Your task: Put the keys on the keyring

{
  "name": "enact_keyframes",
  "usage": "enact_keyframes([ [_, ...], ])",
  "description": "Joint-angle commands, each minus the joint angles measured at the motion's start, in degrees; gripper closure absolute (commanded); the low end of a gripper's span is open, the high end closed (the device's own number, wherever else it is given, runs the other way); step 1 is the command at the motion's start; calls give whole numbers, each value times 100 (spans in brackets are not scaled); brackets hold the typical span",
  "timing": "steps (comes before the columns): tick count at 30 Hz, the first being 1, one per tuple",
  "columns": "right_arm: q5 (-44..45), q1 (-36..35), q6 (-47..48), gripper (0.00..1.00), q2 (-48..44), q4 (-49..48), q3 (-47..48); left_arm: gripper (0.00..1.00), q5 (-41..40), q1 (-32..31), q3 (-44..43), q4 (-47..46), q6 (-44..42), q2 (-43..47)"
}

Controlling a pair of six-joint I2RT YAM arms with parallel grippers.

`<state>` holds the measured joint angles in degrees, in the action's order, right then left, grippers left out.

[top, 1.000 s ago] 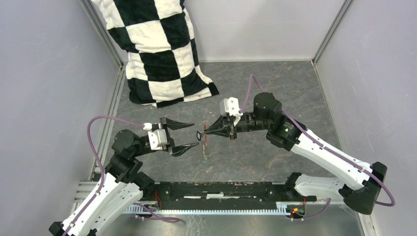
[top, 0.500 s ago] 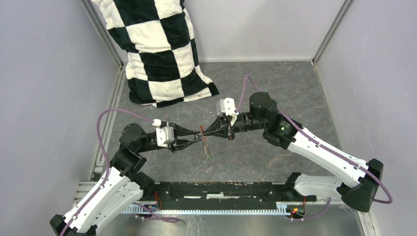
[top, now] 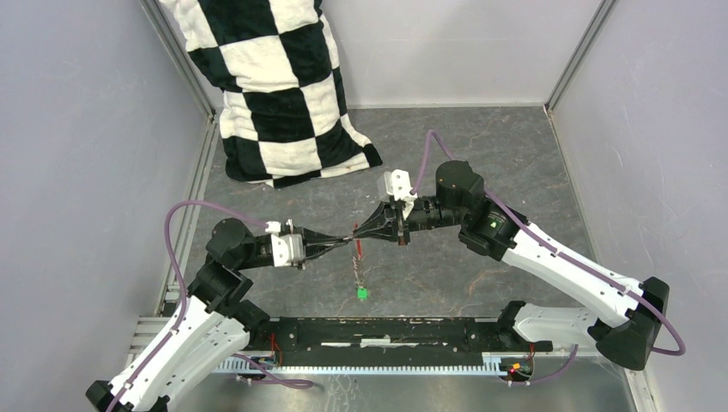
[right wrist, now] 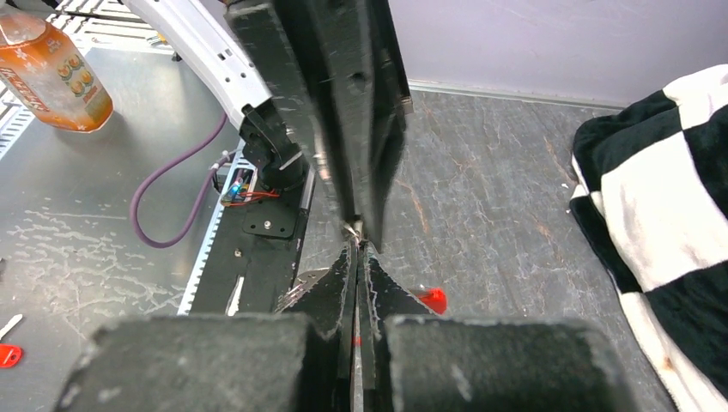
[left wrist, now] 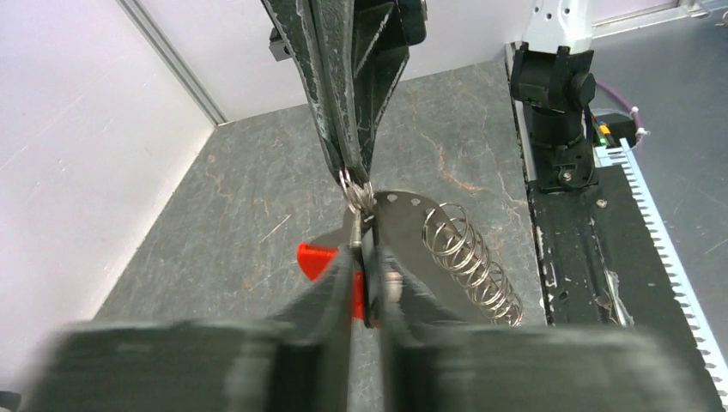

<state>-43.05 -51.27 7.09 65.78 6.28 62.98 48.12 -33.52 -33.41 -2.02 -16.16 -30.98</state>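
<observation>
Right gripper is pinching the keyring from two o'clock, jaws fully closed; left gripper is clamping narrowly on it from nine o'clock, with the green-tagged key dangling at six o'clock.

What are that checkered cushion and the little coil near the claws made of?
The cushion looks like soft plush fabric: its surface is fuzzy, matte and creased. The coil looks like bare metal wire, fairly shiny: silvery glints run along its loops, though which metal cannot be told.
</observation>
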Motion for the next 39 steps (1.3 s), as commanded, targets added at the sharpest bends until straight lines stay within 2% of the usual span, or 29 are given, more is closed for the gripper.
enact_keyframes([
  [1,-158,17,-267,100,-136,-582,201,95,144,-20,-158,485,-1231,98],
  [4,-195,20,-313,100,-146,-590,183,96,137,-15,-178,664,-1682,111],
  [10,-198,23,-320,100,-153,-585,163,97,145,-19,-169,710,-1752,135],
  [12,-195,19,-443,100,-177,-861,104,96,231,-15,-142,780,-1842,153],
  [15,-189,19,-682,100,-184,-1252,-26,89,494,-22,-144,910,-2004,133],
  [20,-32,19,-1005,100,-227,-1697,-294,67,832,-18,-250,1556,-2433,20],
  [23,114,23,-1215,100,-380,-2099,-556,62,800,-20,-393,1932,-2609,2],
  [27,206,44,-1638,100,-602,-2989,-1119,60,221,-17,-582,2017,-2574,147],
  [31,260,44,-1928,100,-763,-3633,-1559,59,-270,-27,-900,1904,-2139,197],
  [36,336,52,-2222,100,-763,-4241,-1936,48,203,-14,-1164,1383,-751,53],
  [39,345,43,-2210,100,-725,-4293,-1947,49,432,-14,-1180,1120,-41,-214],
])
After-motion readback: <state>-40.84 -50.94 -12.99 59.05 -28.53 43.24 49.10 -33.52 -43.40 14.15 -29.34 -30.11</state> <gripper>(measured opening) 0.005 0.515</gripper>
